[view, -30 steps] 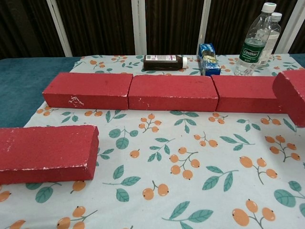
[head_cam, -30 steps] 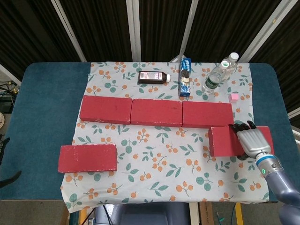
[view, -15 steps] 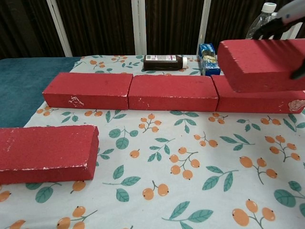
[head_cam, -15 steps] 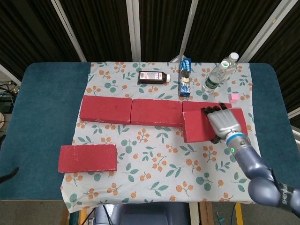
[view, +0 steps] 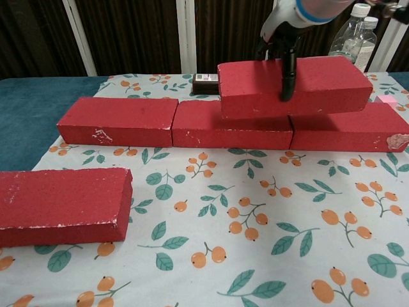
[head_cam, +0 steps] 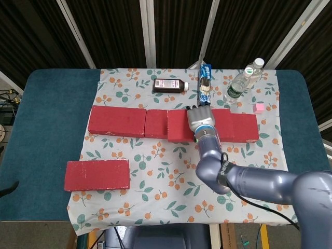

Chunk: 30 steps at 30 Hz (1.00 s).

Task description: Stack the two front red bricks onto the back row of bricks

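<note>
While right hand [view: 281, 48] grips carried brick [view: 294, 86], brick straddles back row [view: 172, 121] seam.

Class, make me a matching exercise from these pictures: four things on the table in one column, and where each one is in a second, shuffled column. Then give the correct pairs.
Things
1. carried red brick
2. front-left red brick
3. brown medicine bottle
4. small pink cube

Places
A. lying on its side behind the back row
B. alone on the cloth, in front of the row
C. held by the right robot hand over the row's middle and right bricks
D. near the cloth's right edge, by the water bottles

Pairs: 1-C, 2-B, 3-A, 4-D
</note>
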Each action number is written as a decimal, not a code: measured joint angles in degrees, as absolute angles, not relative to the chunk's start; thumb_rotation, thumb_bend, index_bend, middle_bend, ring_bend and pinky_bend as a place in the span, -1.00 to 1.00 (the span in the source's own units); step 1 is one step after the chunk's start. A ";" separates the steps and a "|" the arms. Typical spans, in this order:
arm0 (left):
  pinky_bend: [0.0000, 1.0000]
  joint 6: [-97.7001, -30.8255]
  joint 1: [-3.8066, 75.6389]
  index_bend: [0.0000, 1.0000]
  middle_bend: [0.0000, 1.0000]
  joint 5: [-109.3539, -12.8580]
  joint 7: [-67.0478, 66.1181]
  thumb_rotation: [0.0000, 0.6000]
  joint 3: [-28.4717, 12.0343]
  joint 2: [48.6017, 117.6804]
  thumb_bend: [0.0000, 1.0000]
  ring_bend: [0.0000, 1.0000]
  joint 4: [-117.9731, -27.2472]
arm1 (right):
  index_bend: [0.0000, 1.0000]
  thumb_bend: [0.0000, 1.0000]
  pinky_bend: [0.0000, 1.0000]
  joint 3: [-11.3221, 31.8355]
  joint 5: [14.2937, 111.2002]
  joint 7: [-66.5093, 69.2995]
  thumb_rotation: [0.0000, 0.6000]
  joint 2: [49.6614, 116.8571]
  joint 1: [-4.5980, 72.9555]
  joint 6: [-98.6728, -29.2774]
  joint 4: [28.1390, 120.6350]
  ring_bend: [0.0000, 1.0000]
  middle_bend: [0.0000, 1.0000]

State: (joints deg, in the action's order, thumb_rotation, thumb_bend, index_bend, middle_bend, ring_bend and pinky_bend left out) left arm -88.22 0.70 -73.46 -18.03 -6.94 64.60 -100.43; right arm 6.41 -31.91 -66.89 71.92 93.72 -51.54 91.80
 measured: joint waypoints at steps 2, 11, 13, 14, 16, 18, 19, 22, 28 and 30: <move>-0.53 -88.24 0.75 -0.79 -1.00 -73.06 -18.12 1.00 -7.15 64.66 -0.58 -1.00 -100.34 | -0.03 -0.53 -1.00 6.74 -33.88 -69.01 1.00 74.02 94.88 -52.52 88.51 -0.59 -0.17; -0.53 -88.54 0.75 -0.79 -1.00 -71.83 -18.54 1.00 -7.56 64.74 -0.58 -1.00 -100.29 | -0.03 -0.53 -1.00 10.28 -39.77 -76.61 1.00 80.23 96.01 -56.05 77.75 -0.58 -0.17; -0.53 -88.58 0.78 -0.79 -1.00 -71.86 -18.74 1.00 -7.48 64.79 -0.58 -1.00 -100.38 | -0.03 -0.53 -1.00 11.34 -40.31 -77.39 1.00 80.96 95.31 -56.00 76.36 -0.58 -0.17; -0.53 -88.59 0.80 -0.79 -1.00 -71.93 -18.83 1.00 -7.44 64.81 -0.58 -1.00 -100.41 | -0.03 -0.53 -1.00 11.77 -40.51 -77.63 1.00 81.20 94.95 -55.82 75.86 -0.58 -0.17; -0.53 -88.70 0.81 -0.79 -1.00 -72.09 -19.07 1.00 -7.33 64.87 -0.58 -1.00 -100.51 | -0.03 -0.53 -1.00 12.27 -40.67 -78.41 1.00 81.67 94.30 -55.39 74.88 -0.58 -0.17; -0.53 -88.86 0.81 -0.79 -1.00 -72.16 -19.33 1.00 -7.27 64.93 -0.58 -1.00 -100.57 | -0.03 -0.53 -1.00 12.65 -40.54 -79.37 1.00 82.25 93.72 -54.93 73.82 -0.58 -0.17; -0.53 -88.94 0.81 -0.79 -1.00 -72.17 -19.44 1.00 -7.25 64.98 -0.58 -1.00 -100.59 | -0.03 -0.53 -1.00 12.90 -40.47 -79.78 1.00 82.53 93.43 -54.69 73.30 -0.58 -0.17; -0.53 -89.07 0.79 -0.79 -1.00 -72.11 -19.83 1.00 -7.20 65.07 -0.57 -1.00 -100.65 | -0.03 -0.53 -1.00 13.68 -40.40 -80.78 1.00 83.32 92.51 -53.79 71.84 -0.58 -0.17; -0.53 -89.52 0.79 -0.79 -1.00 -71.76 -21.16 1.00 -7.18 65.50 -0.58 -1.00 -100.74 | -0.02 -0.53 -1.00 15.03 -39.56 -83.37 1.00 84.94 90.21 -51.24 68.63 -0.58 -0.17; -0.53 -89.57 0.83 -0.79 -1.00 -71.65 -21.57 1.00 -7.15 65.64 -0.57 -1.00 -100.77 | -0.02 -0.53 -1.00 15.55 -39.19 -84.18 1.00 85.42 89.40 -50.52 68.01 -0.58 -0.17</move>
State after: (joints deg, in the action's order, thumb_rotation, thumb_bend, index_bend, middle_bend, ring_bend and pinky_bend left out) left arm -89.57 0.83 -71.65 -21.57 -7.15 65.64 -100.77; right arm 15.55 -39.19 -84.18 85.42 89.40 -50.52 68.01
